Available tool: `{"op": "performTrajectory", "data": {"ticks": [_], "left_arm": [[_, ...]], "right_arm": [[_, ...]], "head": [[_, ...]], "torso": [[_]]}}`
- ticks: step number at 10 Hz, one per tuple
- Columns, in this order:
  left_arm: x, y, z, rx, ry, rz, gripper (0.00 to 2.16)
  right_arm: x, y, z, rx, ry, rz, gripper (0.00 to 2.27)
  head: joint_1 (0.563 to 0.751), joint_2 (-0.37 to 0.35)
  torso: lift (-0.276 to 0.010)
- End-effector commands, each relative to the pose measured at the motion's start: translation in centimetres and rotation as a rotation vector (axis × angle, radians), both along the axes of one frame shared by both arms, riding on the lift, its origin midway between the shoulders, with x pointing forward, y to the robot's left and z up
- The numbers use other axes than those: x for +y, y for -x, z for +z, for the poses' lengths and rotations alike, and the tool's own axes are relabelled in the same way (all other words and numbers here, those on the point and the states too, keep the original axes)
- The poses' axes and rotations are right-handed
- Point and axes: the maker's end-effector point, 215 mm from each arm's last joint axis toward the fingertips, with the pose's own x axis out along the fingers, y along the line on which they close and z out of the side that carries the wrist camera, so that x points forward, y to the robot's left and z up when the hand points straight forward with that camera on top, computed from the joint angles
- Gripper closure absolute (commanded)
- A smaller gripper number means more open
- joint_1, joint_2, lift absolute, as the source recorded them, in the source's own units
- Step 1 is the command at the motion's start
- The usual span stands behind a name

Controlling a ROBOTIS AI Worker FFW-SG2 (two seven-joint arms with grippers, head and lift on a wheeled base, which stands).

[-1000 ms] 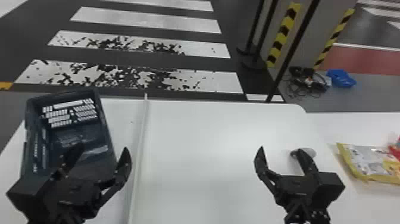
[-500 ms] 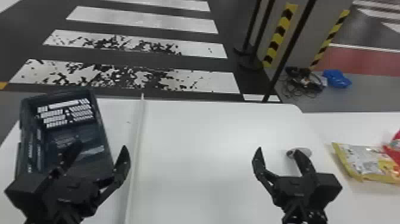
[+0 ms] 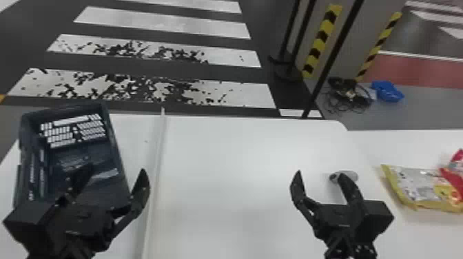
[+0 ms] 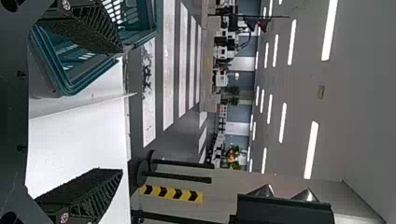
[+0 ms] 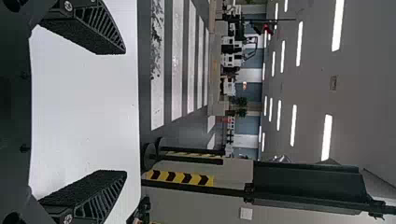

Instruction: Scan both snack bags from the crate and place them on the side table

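Note:
In the head view my left gripper [image 3: 115, 170] stands open over the near part of the dark crate [image 3: 119, 155], which looks bare inside where it can be seen. My right gripper [image 3: 320, 175] is open above the white table, beside a small grey-white device [image 3: 346, 176]. Two snack bags, a yellow one [image 3: 413, 184] and a red one [image 3: 456, 172], lie together at the far right on the side table [image 3: 430, 234]. The left wrist view has the left gripper [image 4: 122, 112] spread, the crate [image 4: 70, 86] behind one finger. Nothing is between the fingers of the right gripper [image 5: 126, 112] in its wrist view.
A thin white strip [image 3: 155, 172] runs front to back across the table [image 3: 224, 193], right of the crate. Beyond the table's back edge, black posts [image 3: 330, 62], cables [image 3: 348, 94] and a blue item [image 3: 387, 91] stand or lie on the floor.
The head view has shifted slightly, so table, crate and bags appear a little farther left. Both grippers keep nearly the same place and stay open.

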Motion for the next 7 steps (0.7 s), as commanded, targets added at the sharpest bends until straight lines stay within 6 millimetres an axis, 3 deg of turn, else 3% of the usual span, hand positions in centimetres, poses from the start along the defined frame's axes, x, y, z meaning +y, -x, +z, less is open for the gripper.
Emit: {"op": "performTrajectory", "data": {"ticks": [1,7], "left_arm": [[-0.01,0.01,-0.01,0.000,0.000,0.000,0.08],[-0.11,0.04,-0.10,0.002,0.001,0.000,0.08]], "right_arm": [[0.10,0.07,-0.10,0.002,-0.004,-0.002,0.08],[0.12,0.08,-0.18,0.002,-0.010,-0.001,0.08]], "head": [[0.695,-0.189],[0.695,-0.188]], "torso": [[-0.095],[-0.095]]}}
